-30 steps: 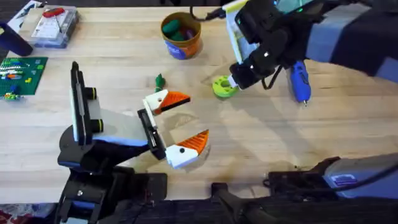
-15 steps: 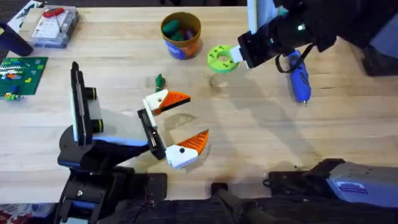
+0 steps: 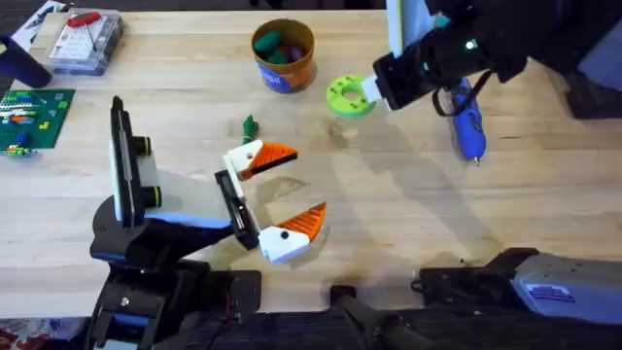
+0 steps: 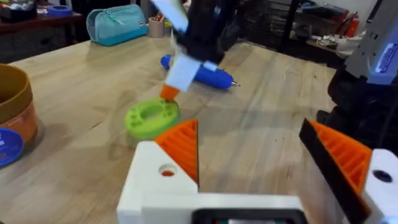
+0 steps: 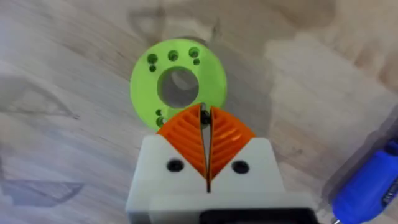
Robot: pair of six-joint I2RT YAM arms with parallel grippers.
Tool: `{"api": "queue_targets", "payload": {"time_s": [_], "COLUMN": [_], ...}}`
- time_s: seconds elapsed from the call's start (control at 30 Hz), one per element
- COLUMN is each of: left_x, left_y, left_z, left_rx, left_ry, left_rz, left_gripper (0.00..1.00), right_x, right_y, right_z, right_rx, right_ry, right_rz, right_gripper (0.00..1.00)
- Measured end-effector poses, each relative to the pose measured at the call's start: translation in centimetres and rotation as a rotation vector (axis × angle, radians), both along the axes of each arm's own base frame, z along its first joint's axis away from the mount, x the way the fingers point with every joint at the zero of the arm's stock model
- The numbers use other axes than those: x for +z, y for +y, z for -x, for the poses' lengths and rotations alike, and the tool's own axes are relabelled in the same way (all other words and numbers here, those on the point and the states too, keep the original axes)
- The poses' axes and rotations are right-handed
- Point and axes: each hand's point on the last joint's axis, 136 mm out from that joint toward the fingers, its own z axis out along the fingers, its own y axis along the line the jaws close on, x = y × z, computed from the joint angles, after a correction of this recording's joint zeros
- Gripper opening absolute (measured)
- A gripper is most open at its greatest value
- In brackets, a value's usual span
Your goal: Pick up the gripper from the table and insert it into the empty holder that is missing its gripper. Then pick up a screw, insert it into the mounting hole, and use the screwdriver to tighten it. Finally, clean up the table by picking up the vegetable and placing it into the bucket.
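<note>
Since a second ago the right claw point(image 3: 367, 91) has carried the lime-green disc point(image 3: 347, 96) off the desk point(image 3: 408, 214), from a spot near the middle up toward the far side; in the last half second it has barely shifted. That claw is pinched narrow on the disc's rim, its orange pads point(image 5: 198, 138) nearly meeting in the right wrist view, where the disc point(image 5: 178, 83) shows a large centre hole and small holes round it. The left claw point(image 3: 280, 194) stands wide with nothing between its fingers, well above the middle of the desk. The screwdriver point(image 3: 468, 121) lies flat on the far right of the desk, just beside the right arm — its long axis runs away from the arms' bases, and its thin tip points back toward them. The vegetable point(image 3: 249, 126) lies on the wood between the left claw and the bucket point(image 3: 283, 54), apart from both; its pointing cannot be told. The bucket stands upright at the far middle with coloured pieces inside; the print on its blue band cannot be read. At the far left sit a clear parts box point(image 3: 85, 41) and a green board point(image 3: 31, 115) — no writing on them is legible.
</note>
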Motion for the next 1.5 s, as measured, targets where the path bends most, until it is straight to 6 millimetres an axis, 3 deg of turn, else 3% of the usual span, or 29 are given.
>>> {"api": "queue_targets", "payload": {"time_s": [0.2, 0.37, 1.5], "left_x": [0.0, 0.0, 0.0], "left_y": [0.0, 0.0, 0.0], "left_z": [0.0, 0.0, 0.0], "left_rx": [0.000, 0.000, 0.000], "left_ry": [0.000, 0.000, 0.000], "left_rz": [0.000, 0.000, 0.000], "left_gripper": [0.991, 0.991, 0.991], "right_x": [-0.8, 0.1, 0.0], "right_y": [-1.7, -0.9, -0.7], "right_z": [0.9, -0.5, -0.2], "right_rx": [-0.028, -0.009, 0.016], "right_ry": [0.035, -0.048, -0.042], "right_rz": [0.086, 0.085, 0.091], "right_gripper": [0.003, 0.003, 0.003]}}
